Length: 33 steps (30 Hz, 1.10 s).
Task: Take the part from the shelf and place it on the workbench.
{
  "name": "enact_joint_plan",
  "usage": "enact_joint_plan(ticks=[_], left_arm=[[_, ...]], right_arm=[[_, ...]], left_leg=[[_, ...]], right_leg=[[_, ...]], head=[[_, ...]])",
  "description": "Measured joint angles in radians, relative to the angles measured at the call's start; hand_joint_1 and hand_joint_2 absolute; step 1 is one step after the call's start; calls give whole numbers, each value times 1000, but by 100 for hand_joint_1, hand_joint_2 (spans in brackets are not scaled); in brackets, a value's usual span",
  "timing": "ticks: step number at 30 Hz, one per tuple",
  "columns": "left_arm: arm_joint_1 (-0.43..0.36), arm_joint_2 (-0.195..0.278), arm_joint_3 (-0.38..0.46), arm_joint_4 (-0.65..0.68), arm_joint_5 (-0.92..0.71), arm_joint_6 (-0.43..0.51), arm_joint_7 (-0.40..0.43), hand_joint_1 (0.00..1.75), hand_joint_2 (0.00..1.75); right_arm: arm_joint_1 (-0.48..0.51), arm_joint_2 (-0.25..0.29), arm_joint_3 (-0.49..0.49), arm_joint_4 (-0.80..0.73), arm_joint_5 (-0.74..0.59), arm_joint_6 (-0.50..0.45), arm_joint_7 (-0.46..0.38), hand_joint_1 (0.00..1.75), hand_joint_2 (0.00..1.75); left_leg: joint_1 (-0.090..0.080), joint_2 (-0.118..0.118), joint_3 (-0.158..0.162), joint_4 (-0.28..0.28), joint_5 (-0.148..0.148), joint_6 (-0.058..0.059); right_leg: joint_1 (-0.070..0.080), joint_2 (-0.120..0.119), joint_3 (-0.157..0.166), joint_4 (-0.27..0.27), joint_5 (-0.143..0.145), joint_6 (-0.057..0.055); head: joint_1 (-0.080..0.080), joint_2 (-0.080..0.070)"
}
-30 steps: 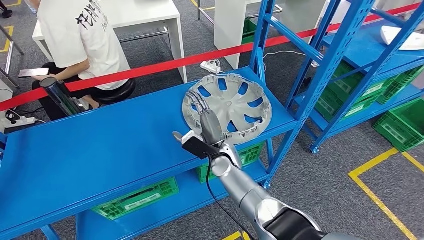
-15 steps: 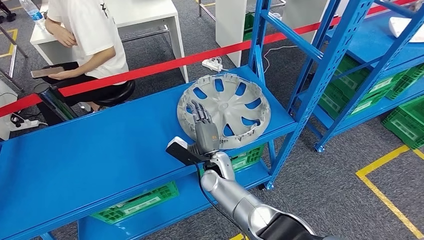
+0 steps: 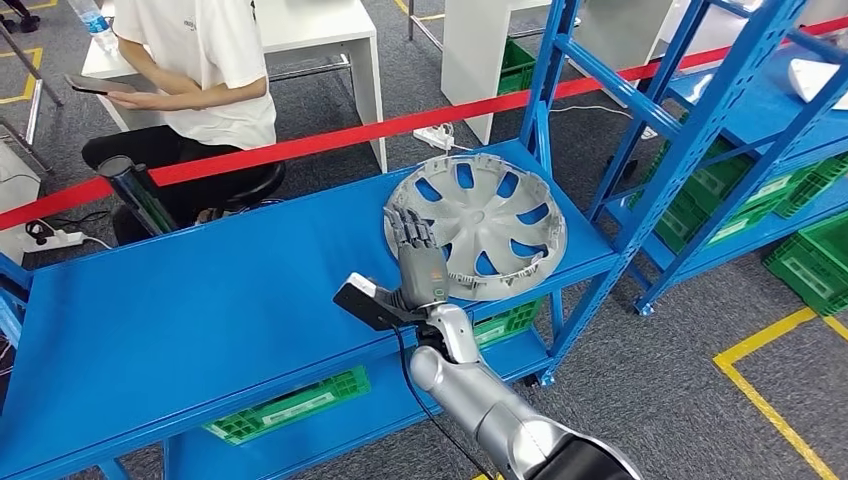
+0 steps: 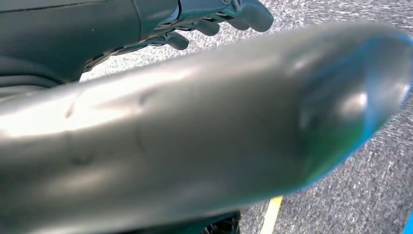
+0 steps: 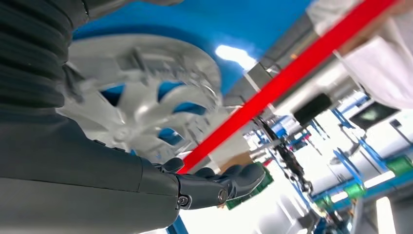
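Observation:
A silver hubcap (image 3: 490,225) lies flat at the right end of the blue shelf board (image 3: 200,290). My right hand (image 3: 417,262) reaches in from below, its fingers (image 3: 405,228) stretched out and spread over the hubcap's near left rim. I cannot tell whether they touch it. In the right wrist view, the hubcap (image 5: 141,97) sits just beyond my hand (image 5: 214,183), whose thumb and fingers are apart and hold nothing. In the left wrist view, my left hand (image 4: 209,24) hangs over the grey floor with loosely bent fingers holding nothing.
Blue shelf uprights (image 3: 640,190) rise just right of the hubcap. A red barrier tape (image 3: 330,140) runs behind the shelf, and a person (image 3: 200,60) sits beyond it at a white table. Green crates (image 3: 285,405) stand on the lower shelf board.
The whole picture has shifted, so the camera has moved. My right hand keeps its place over the hubcap's near left rim, and the hubcap lies where it was.

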Motion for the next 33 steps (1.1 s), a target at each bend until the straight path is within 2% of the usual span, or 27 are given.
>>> enact_joint_plan(ticks=[1, 3, 4, 5, 6, 8, 10, 11, 14, 15, 16, 17, 19, 20, 21, 23, 24, 27, 28, 33], left_arm=[[2, 0, 0, 0, 3, 0, -1, 0, 0], [6, -1, 1, 0, 8, -1, -3, 0, 0], [6, -1, 1, 0, 12, -1, -4, 0, 0], [7, -1, 2, 0, 16, -1, -6, 0, 0], [7, -1, 5, 0, 19, -2, -8, 0, 0], [10, 0, 11, 0, 26, -5, -11, 0, 0], [12, 0, 16, 0, 29, -7, -13, 0, 0], [13, 0, 17, 0, 30, -8, -15, 0, 0], [16, 0, 18, 0, 28, -10, -25, 0, 0], [19, 0, 18, 0, 27, -11, -31, 0, 0], [21, 0, 18, 0, 25, -11, -37, 0, 0], [23, 0, 18, 0, 23, -11, -43, 0, 0], [23, 0, 18, 0, 19, -11, -50, 0, 0], [22, 0, 18, 0, 18, -11, -52, 0, 0], [21, 1, 18, 0, 17, -11, -53, 0, 0], [20, 1, 18, 0, 17, -11, -53, 0, 0], [21, 1, 18, 0, 17, -11, -52, 0, 0], [22, 0, 19, 0, 17, -10, -49, 0, 0], [20, -1, 19, 0, 17, -10, -48, 0, 0], [20, -3, 19, 0, 17, -8, -39, 0, 0]], right_arm=[[10, -3, 0, -10, 7, 4, 8, 0, 175], [22, -10, 0, -30, 18, 11, 18, 0, 175], [27, -12, 0, -40, 23, 15, 23, 0, 175], [34, -15, 0, -51, 29, 21, 29, 0, 175], [43, -18, 0, -62, 35, 26, 38, 0, 175], [61, -24, -2, -83, 45, 33, 53, 0, 175], [76, -30, -5, -105, 52, 35, 59, 0, 175], [82, -32, -7, -116, 54, 35, 62, 0, 131], [108, -39, -18, -144, 58, 37, 69, 0, 0], [120, -41, -23, -155, 59, 38, 70, 0, 0], [132, -43, -29, -168, 60, 39, 70, 0, 0], [143, -45, -34, -181, 62, 40, 71, 0, 0], [160, -47, -44, -211, 67, 42, 69, 0, 87], [165, -47, -48, -224, 70, 44, 68, 0, 131], [171, -47, -53, -235, 73, 47, 67, 0, 175], [181, -48, -60, -254, 78, 52, 65, 0, 175], [187, -48, -63, -263, 81, 53, 64, 0, 175], [193, -50, -73, -290, 99, 54, 65, 0, 175], [194, -50, -76, -295, 107, 54, 66, 0, 175], [200, -50, -85, -316, 110, 51, 50, 0, 175]], left_leg=[[0, -1, 1, 4, -3, -1], [1, -3, 1, 15, -13, -7], [0, -3, 0, 23, -19, -13], [-2, -3, -2, 29, -24, -19], [-3, -4, -3, 32, -27, -25], [-3, -4, -2, 31, -29, -35], [-1, -2, -9, 51, -46, -47], [0, -1, -25, 87, -68, -53], [5, 0, -117, 276, -150, -65], [7, 0, -136, 312, -155, -66], [7, 0, -136, 308, -140, -65], [8, 0, -117, 268, -109, -62], [5, 0, -51, 132, -43, -50], [2, -1, -23, 75, -27, -45], [-1, -1, -6, 41, -23, -40], [-6, -1, 2, 23, -27, -32], [-6, -2, 6, 16, -22, -32], [-2, -4, 18, -9, -8, -35], [-3, -4, 19, -10, -8, -33], [-6, -2, 19, -8, -8, -21]], right_leg=[[0, 0, 3, -15, 22, 0], [-1, -1, 55, -136, 90, -1], [0, -1, 83, -197, 113, -4], [1, -1, 101, -236, 124, -8], [3, 0, 108, -252, 123, -14], [5, 1, 110, -253, 121, -27], [1, 2, 115, -255, 121, -39], [-2, 1, 117, -257, 121, -44], [-3, -2, 119, -257, 118, -50], [-3, -2, 120, -257, 117, -50], [-3, -2, 121, -257, 116, -50], [-3, -1, 123, -257, 115, -49], [-2, 1, 128, -258, 113, -46], [-2, 2, 128, -258, 112, -41], [-2, 2, 128, -259, 113, -36], [-3, 2, 129, -266, 117, -22], [-2, 1, 134, -273, 119, -21], [3, -1, 149, -297, 130, -46], [3, -1, 152, -303, 133, -49], [0, -1, 158, -316, 140, -23]], head=[[1, 0], [5, 0], [8, 0], [10, 0], [11, 0], [11, 0], [10, 0], [9, 0], [10, 0], [11, 0], [10, 0], [11, 0], [11, 0], [11, 0], [11, 0], [11, 0], [11, 0], [15, 0], [16, 0], [18, 0]])
